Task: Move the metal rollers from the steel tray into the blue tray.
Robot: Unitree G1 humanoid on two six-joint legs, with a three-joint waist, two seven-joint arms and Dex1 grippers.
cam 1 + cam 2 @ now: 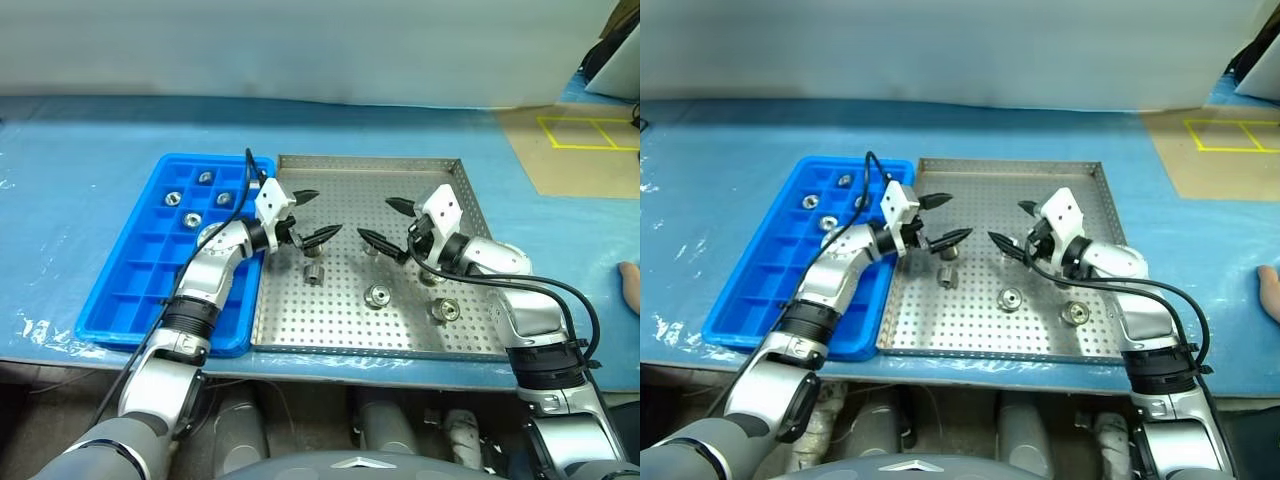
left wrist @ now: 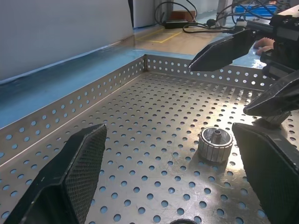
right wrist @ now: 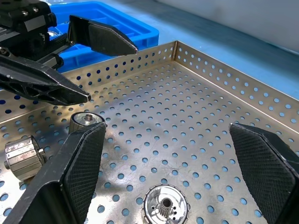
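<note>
We're partway through the job. Up in the far compartments of the blue tray (image 1: 120, 290) we can count four metal rollers (image 1: 191, 219) already delivered, each sitting in its own square. The rest of the grid looks empty.

Over on the steel tray (image 1: 400, 175), which lies just beside the blue one on the tabletop (image 1: 80, 140), there's work left. We make out one roller near the middle (image 1: 378, 295), one further right (image 1: 445, 310), two below the left fingers (image 1: 313, 273), and at least two more half hidden beneath the right arm, so six or so remain, by our count.

Both arms hang over the steel tray. The left gripper (image 1: 311, 215) has its jaws spread wide and carries nothing; the right gripper (image 1: 385, 223) is spread just as wide and equally empty. They point toward each other across the tray.

Now the rollers' attitude. From the left wrist view, the nearest roller (image 2: 215, 143) stands upright, its axis vertical, hub pointing up. In the right wrist view, one (image 3: 165, 205) stands on end too, bore facing up, while another (image 3: 21, 156) lies on its side, axis roughly level with the tray floor. We'd judge the upright ones the easier pick.
</note>
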